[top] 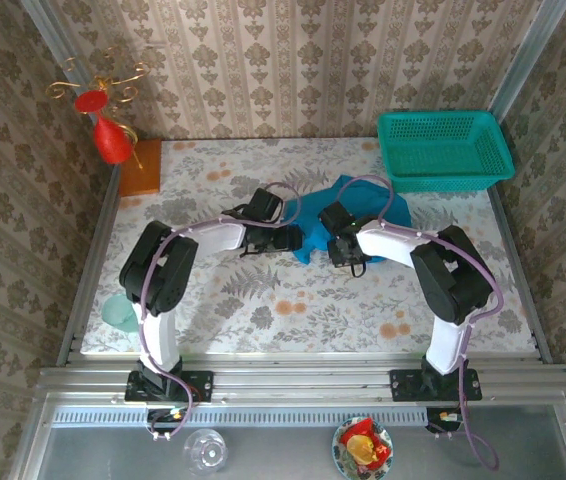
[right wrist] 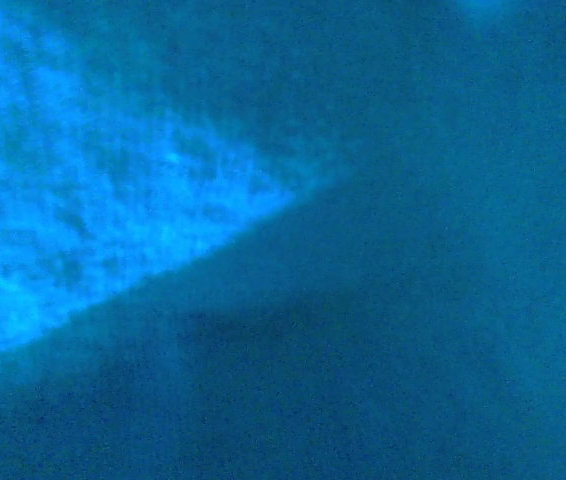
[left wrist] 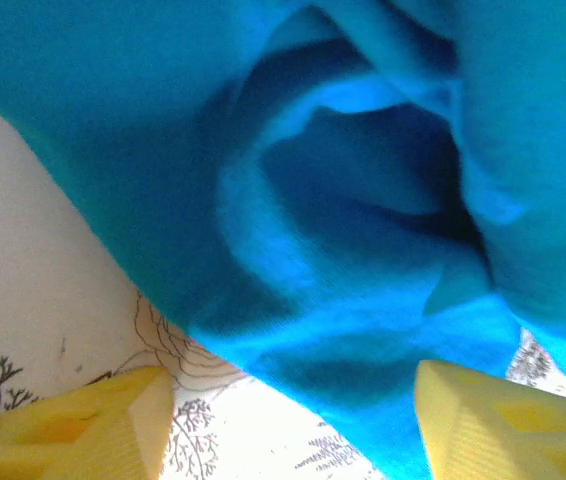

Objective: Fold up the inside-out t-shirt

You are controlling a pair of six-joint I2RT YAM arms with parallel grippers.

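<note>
The inside-out t-shirt [top: 311, 218] lies crumpled in a bright blue heap at the middle of the flowered table [top: 213, 300]. My left gripper [top: 291, 239] reaches it from the left. In the left wrist view the gripper [left wrist: 291, 415] stands open, its yellow fingers [left wrist: 83, 425] wide apart, and the lower edge of the t-shirt [left wrist: 343, 200] runs between them just above the tablecloth. My right gripper [top: 342, 249] presses into the heap from the right. Blue t-shirt cloth [right wrist: 283, 240] lies right against the right wrist camera and hides its fingers.
A teal mesh basket [top: 445, 150] stands at the back right corner, close behind the shirt. A brown wooden block [top: 140, 167] and a red ornament [top: 111, 140] are at the back left. A pale green item [top: 118, 313] sits by the table's left edge.
</note>
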